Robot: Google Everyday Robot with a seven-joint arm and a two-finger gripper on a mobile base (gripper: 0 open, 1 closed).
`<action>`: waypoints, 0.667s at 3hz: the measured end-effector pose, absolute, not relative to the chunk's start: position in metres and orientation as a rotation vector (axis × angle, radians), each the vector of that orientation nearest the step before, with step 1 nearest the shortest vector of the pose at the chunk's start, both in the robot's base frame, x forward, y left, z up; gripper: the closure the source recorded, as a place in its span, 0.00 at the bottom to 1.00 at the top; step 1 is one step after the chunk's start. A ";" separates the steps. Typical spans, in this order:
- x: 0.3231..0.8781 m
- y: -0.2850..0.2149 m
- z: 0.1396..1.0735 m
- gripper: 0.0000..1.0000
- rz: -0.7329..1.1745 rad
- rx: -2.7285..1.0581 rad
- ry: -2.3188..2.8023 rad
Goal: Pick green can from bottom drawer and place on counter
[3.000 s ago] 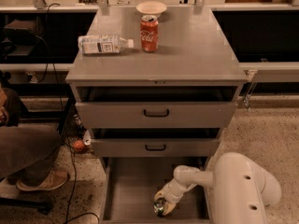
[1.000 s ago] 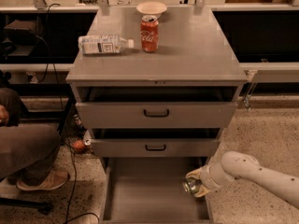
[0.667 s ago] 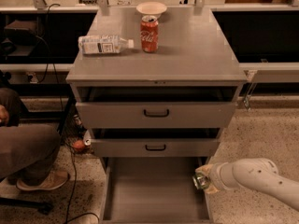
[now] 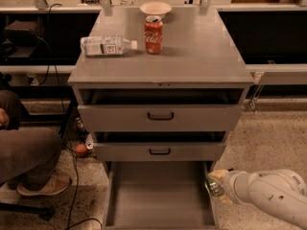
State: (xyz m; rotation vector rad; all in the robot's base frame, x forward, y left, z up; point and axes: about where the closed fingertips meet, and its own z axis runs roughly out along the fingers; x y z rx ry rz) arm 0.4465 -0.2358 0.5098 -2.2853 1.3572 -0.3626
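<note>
Jaws around green can beside grey bottom drawer

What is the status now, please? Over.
Claw at right edge of bottom drawer, shut on green can. Not yet on counter. Red can, bottle, bowl there.

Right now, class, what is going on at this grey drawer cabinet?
The robot's hand grips the small green aluminium can at the right edge of the open grey metal bottom drawer. The can is not yet on the flat grey counter, where a red Coca-Cola can, a lying plastic bottle and a pale bowl sit.
</note>
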 end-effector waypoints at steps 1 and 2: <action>0.452 -0.236 0.512 1.00 -0.367 -2.277 1.355; 0.463 -0.237 0.529 1.00 -0.383 -2.228 1.323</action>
